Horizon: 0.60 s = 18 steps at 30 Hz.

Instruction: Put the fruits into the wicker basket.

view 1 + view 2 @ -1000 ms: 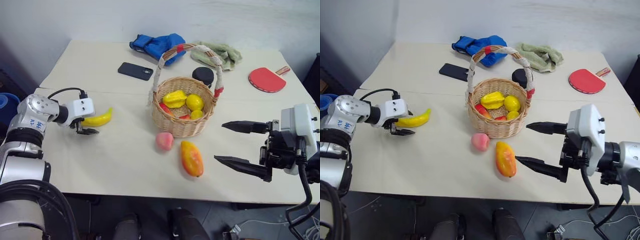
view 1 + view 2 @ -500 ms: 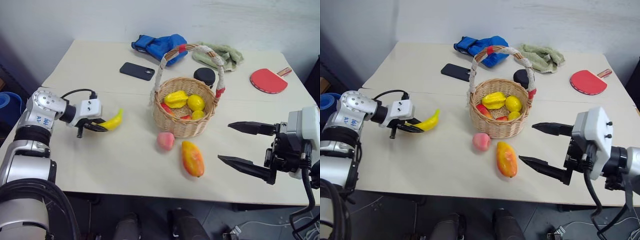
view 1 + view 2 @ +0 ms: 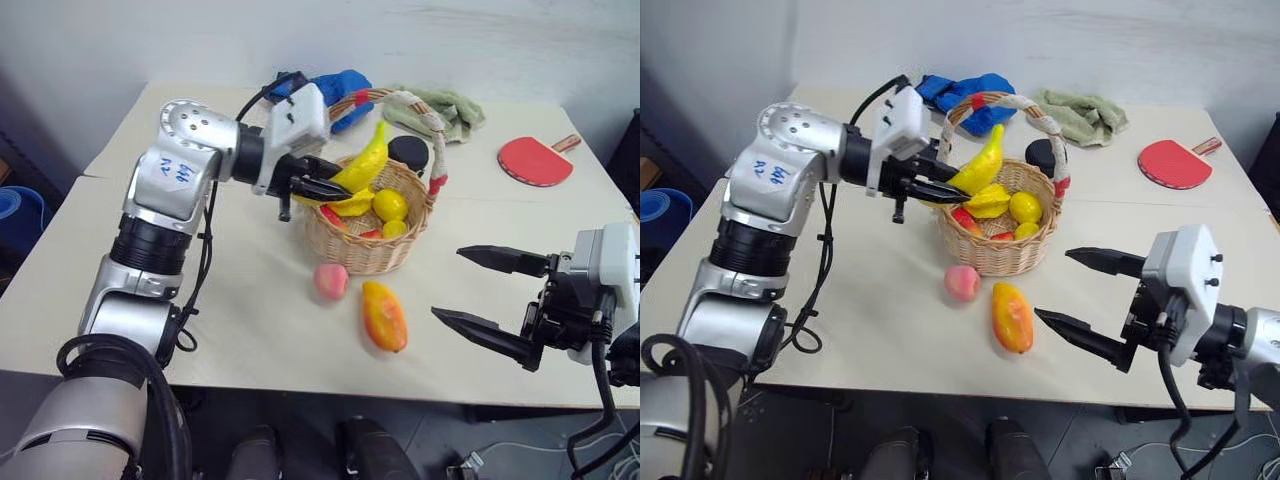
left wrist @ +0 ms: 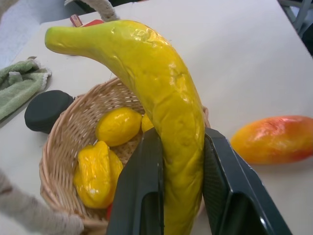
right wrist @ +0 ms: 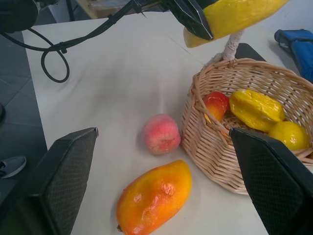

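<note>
Left eye view: my left pincer (image 3: pixel 322 186) is clamped on the banana (image 3: pixel 364 160), which slants upward over the near-left rim of the wicker basket (image 3: pixel 368 250), its tip rising under the arch of the handle (image 3: pixel 420 113). In the left wrist view my two fingers (image 4: pixel 142 196) press the banana's lower half from both sides, with the basket's open mouth just behind it. Inside the basket lie a lemon (image 3: pixel 389 205), a yellow star-shaped fruit (image 3: pixel 347 204) and something red (image 3: pixel 330 217), so the free room is toward the basket's right side. The peach (image 3: pixel 330 281) sits on the table (image 3: pixel 180 320) just beside the basket's front wall, and the mango (image 3: pixel 384 316) lies near it, a little closer to the front edge. My right pincer (image 3: pixel 490 296) hangs wide apart and empty over the table's front-right part, well apart from the mango, with bare tabletop between them. Behind the basket the black round case (image 3: pixel 407 151) sits near the handle's foot; the red paddle (image 3: pixel 532 159), the green towel (image 3: pixel 450 105) and the blue cloth (image 3: pixel 335 88) lie along the far edge. The left half of the table is open.
</note>
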Tool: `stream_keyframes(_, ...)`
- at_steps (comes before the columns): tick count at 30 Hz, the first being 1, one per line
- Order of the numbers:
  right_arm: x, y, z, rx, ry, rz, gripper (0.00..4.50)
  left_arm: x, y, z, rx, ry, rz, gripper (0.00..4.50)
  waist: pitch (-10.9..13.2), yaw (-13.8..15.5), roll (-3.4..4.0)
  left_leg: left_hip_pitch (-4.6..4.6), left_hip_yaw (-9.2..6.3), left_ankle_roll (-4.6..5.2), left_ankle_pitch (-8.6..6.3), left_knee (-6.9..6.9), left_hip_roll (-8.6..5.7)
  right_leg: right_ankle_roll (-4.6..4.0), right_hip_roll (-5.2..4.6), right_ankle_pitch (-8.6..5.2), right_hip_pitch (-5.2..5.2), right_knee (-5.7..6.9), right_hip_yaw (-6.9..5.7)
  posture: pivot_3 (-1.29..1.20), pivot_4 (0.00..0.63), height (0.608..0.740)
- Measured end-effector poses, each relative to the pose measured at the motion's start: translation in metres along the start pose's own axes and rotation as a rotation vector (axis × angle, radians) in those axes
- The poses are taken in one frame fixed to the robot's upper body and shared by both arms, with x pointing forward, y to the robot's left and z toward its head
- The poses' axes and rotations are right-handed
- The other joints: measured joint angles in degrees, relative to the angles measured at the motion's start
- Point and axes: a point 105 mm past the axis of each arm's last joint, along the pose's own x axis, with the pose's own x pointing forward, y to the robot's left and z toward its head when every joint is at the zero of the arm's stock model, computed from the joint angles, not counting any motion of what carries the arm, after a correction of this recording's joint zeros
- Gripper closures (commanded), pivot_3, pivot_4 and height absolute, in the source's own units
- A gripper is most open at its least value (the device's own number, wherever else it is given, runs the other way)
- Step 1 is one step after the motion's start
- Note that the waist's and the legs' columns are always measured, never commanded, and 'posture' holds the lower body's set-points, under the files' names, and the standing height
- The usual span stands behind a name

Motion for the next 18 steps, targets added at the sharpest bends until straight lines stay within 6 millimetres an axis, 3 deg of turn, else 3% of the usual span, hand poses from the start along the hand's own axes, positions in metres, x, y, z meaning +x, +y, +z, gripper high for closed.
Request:
stream_keyframes(6, 0.0, 0.0, -0.001, -0.007, -0.002, -0.015, 0.0, 0.031, 0.006, 0.0, 0.057, 0.055, 0.034, 3.85, 0.0, 0.65, 0.0, -0.05, 0.06, 0.01, 0.0, 0.01, -0.03, 0.01, -0.02, 0.0, 0.01, -0.18, 0.07, 0.0, 0.15, 0.74)
stream_keyframes(13, 0.003, 0.001, -0.001, -0.008, -0.014, -0.014, 0.0, 0.057, 0.012, -0.021, 0.017, 0.072, 0.06, 1.72, 0.0, 0.83, -0.01, -0.09, 0.08, 0.02, -0.01, 0.01, -0.03, 0.01, -0.01, 0.0, 0.0, -0.26, 0.08, 0.0, 0.15, 0.74)
stream_keyframes(18, 0.003, -0.001, 0.0, -0.015, -0.02, -0.026, 0.0, 0.048, 0.017, -0.01, -0.004, -0.009, 0.084, 0.26, 0.0, 0.72, 0.0, -0.09, 0.09, 0.01, -0.01, -0.02, -0.01, 0.01, -0.01, 0.0, -0.02, -0.23, 0.08, 0.0, 0.15, 0.74)
